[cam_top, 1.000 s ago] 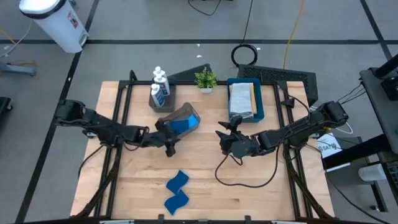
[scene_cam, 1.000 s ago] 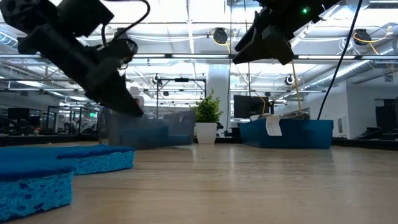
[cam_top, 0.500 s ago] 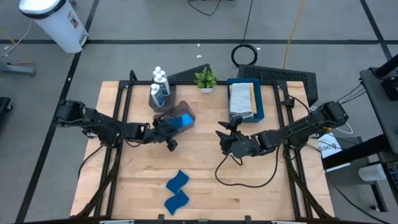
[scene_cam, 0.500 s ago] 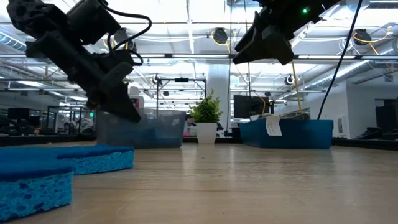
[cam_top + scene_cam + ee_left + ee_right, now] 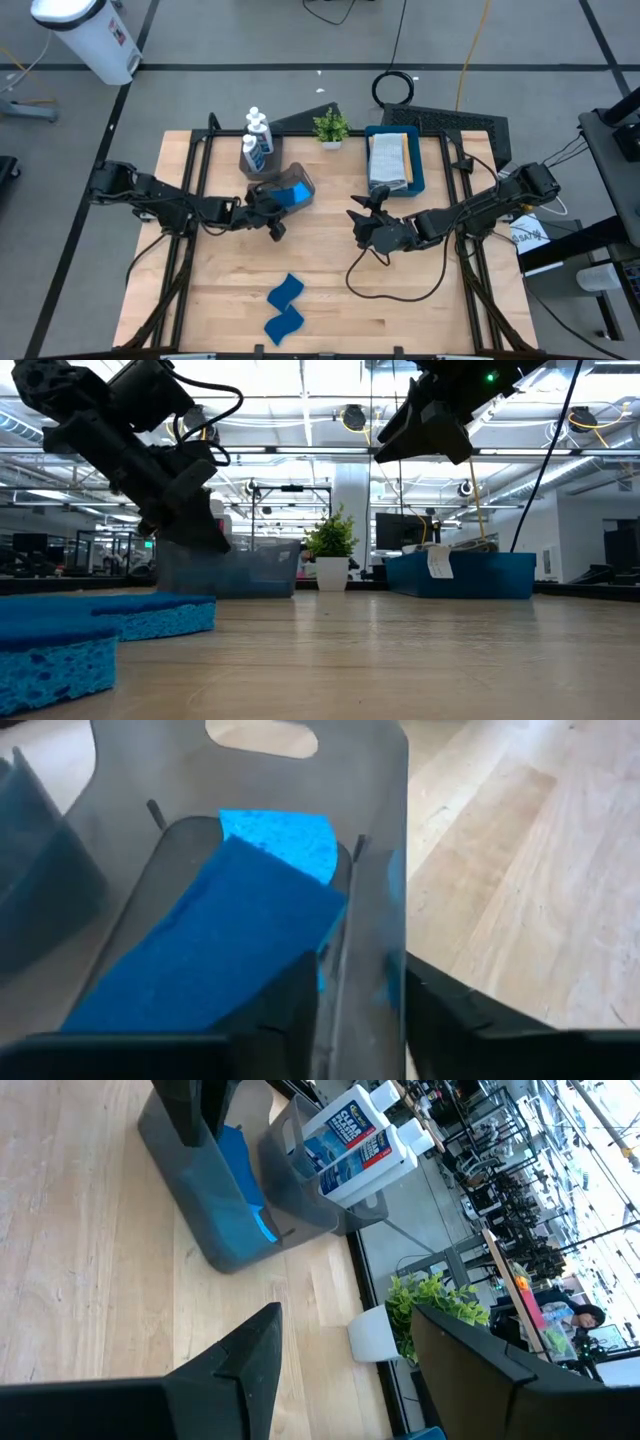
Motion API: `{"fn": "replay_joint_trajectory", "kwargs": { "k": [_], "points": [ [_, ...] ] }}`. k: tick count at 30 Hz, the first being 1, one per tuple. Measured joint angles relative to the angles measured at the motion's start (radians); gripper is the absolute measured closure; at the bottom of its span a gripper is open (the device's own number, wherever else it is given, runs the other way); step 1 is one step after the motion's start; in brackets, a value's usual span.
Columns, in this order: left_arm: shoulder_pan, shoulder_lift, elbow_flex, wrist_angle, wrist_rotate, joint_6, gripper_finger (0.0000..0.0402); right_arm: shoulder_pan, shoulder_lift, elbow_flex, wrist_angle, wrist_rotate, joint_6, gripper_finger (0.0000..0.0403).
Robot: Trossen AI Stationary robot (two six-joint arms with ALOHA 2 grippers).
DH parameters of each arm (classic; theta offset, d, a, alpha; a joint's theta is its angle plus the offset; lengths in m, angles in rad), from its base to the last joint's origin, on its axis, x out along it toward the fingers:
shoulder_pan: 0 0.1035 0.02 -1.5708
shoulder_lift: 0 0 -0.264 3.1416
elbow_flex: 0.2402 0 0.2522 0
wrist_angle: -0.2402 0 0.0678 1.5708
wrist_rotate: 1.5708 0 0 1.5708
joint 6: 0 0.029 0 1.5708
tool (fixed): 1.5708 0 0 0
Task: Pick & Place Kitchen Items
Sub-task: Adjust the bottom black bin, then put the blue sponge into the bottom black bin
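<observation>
Your blue wavy-edged sponge (image 5: 210, 935) lies inside the translucent grey plastic bin (image 5: 283, 187), which stands upright on the wooden bench (image 5: 330, 290) toward its far edge, just in front of a second grey bin (image 5: 262, 158) that holds the small white bottles with blue labels (image 5: 258, 135). Two more blue sponges (image 5: 285, 308) rest near the bench's front edge, well apart from both bins.

Your left gripper (image 5: 357, 1010) sits at the near wall of the sponge bin, one finger inside and one outside, the thin wall running between them. The fingers do not pinch that wall but stand just clear of it.

Your right gripper (image 5: 368, 222) hangs above the bench's middle, fingers parted and holding nothing; beyond it the rectangular blue tray (image 5: 417, 182) with folded cloths sits by the far right corner, next to the small green potted plant (image 5: 330, 127).

By my reading, you are at the bin-handling step. Next, lift the left gripper straight up clear of the wall without tipping the bin, then go for a sponge at the front edge.
</observation>
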Motion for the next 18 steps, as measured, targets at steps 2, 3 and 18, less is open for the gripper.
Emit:
{"fn": "replay_joint_trajectory", "kwargs": {
  "k": [2,3,18],
  "points": [
    [0.0,-0.009,0.0,0.007,-0.001,0.019,0.0245,0.0,0.0,0.0,0.0,0.0,0.0,0.0206],
    [0.0,-0.014,0.0,0.013,0.001,0.04,0.0233,0.0,0.0,0.0,0.0,0.0,0.0,0.0206],
    [-0.141,-0.246,0.03,0.017,0.261,0.209,0.0179,0.0,0.0,0.0,0.0,0.0,0.0,0.0206]
  ]
}}
